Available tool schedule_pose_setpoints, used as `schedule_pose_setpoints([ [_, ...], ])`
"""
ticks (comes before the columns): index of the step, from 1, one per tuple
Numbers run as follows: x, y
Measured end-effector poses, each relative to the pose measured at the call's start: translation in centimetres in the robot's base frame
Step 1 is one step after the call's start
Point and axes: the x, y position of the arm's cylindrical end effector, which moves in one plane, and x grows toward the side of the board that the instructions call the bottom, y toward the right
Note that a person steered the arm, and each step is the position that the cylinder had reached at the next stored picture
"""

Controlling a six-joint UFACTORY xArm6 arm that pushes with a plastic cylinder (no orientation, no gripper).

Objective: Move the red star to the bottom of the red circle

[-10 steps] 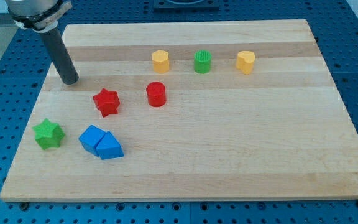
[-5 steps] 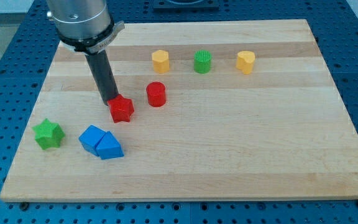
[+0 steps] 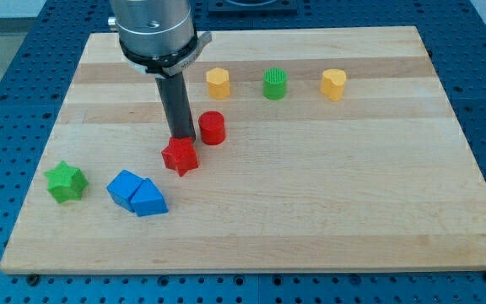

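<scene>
- Working without any pincer: only a straight dark rod, so nothing spread, pressed together or pinching.
- Resting my tip [image 3: 181, 138] against the upper edge of the red star [image 3: 180, 157], apparently touching it.
- Sitting just left of the red circle [image 3: 212, 127] with the rod's lower end, a narrow gap showing between rod and cylinder.
- Lying below and slightly left of the red circle: the red star, near it but apart, not directly beneath it yet.
- Standing upright on the wooden board [image 3: 327, 194], the red circle, a little above the board's middle height and left of centre.
- Lining up along the view's top: a yellow block [image 3: 218, 82] of roughly hexagonal shape, a green circle [image 3: 275, 84] with ribbed sides, and a yellow heart-like block [image 3: 333, 84], each well apart from its neighbour.
- Sitting near the board's left edge, toward the view's bottom: a green star [image 3: 65, 181].
- Touching each other just right of the green star: a blue cube-like block [image 3: 125, 187] and a blue triangle [image 3: 148, 200], the triangle on the lower right side.
- Keeping well clear of the red star: the blue pair and the green star, all to its lower left.
- Hanging over the board's upper left part: the grey arm housing [image 3: 153, 29] above the rod.
- Surrounding the board: a blue perforated table [image 3: 7, 76].
</scene>
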Motion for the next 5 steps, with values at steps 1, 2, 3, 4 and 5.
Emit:
schedule_pose_setpoints([
  [1, 0.2, 0.0],
  [2, 0.2, -1.0],
  [3, 0.2, -2.8],
  [4, 0.7, -2.9],
  [5, 2.4, -2.9],
])
